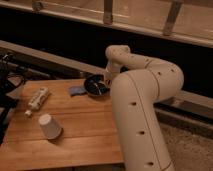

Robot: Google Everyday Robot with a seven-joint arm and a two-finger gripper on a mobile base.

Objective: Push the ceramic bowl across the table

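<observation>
- Reaching over the far right corner of the table (75, 130), the big white arm (142, 100) bends down twd the ceramic bowl (95, 85).
- Camera view: gripper (107, 80) sits at the bowl's right rim, touching or just beside it; can't tell which.
- Bowl is black, glossy, upright, near the far edge of the tabletop, twd the right corner.
- Small blue-grey flat thing (76, 91) lies just left of the bowl, also near the far edge; seems to touch the bowl's rim, not sure.
- White bottle (37, 98) lies on its side near the left edge, cap end pointing twd the near-left corner.
- White cup (49, 126), upturned and tilted, sits in the near-left part of the top, well apart from the bowl.
- Arm's thick lower link covers the right edge of the table.
</observation>
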